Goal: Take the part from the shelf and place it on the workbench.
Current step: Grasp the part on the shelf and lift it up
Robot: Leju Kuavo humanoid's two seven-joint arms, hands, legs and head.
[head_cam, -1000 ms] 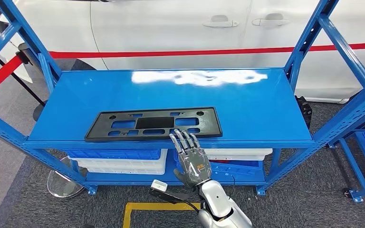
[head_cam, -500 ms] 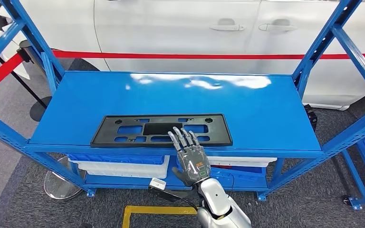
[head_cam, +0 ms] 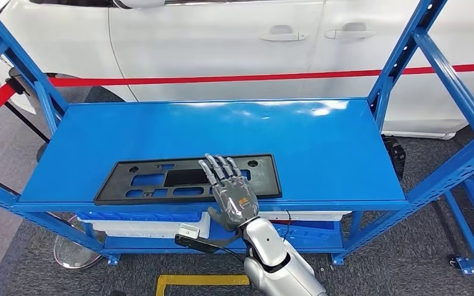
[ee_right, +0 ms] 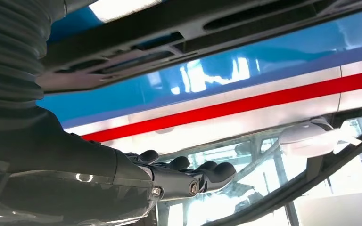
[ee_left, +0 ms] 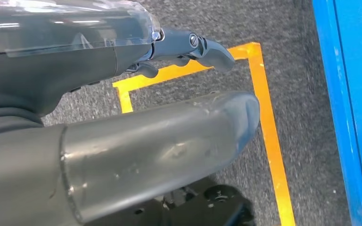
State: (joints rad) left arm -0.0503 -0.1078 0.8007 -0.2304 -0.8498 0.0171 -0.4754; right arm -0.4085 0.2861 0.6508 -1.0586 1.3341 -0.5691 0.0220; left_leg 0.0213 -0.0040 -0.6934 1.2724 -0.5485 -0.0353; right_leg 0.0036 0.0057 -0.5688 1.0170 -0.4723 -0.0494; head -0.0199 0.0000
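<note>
- The right robot hand (head_cam: 233,196) reaches in from below with its fingers (head_cam: 217,168) stretched out flat and slightly spread, lying over the near right part of the part (head_cam: 160,179); it holds nothing, and whether the fingertips press on the plastic cannot be told from the head view.
- In the right wrist view the same robot hand (ee_right: 188,176) shows dark fingers held out straight, with the underside-like edge of the black part (ee_right: 179,35) just beyond them.
- The left robot hand (ee_left: 179,47) hangs low over grey carpet and an orange floor marking (ee_left: 268,122); its fingers lie loosely extended with nothing in them.
- The part is a flat black rectangular frame with several cut-out slots, lying flat on the top deck of the blue shelf (head_cam: 321,154), close to the front edge.
- Its long axis runs left to right, nearly parallel to the shelf's front edge, with the left end a touch nearer the robot.
- The head view gives the whole outline of the part and its place on the shelf; the right wrist view gives only a close, low look along it, plus a red tape (ee_right: 264,101) and a white car (head_cam: 222,43) behind.
- Below the deck sit blue and white bins (head_cam: 148,222).
</note>
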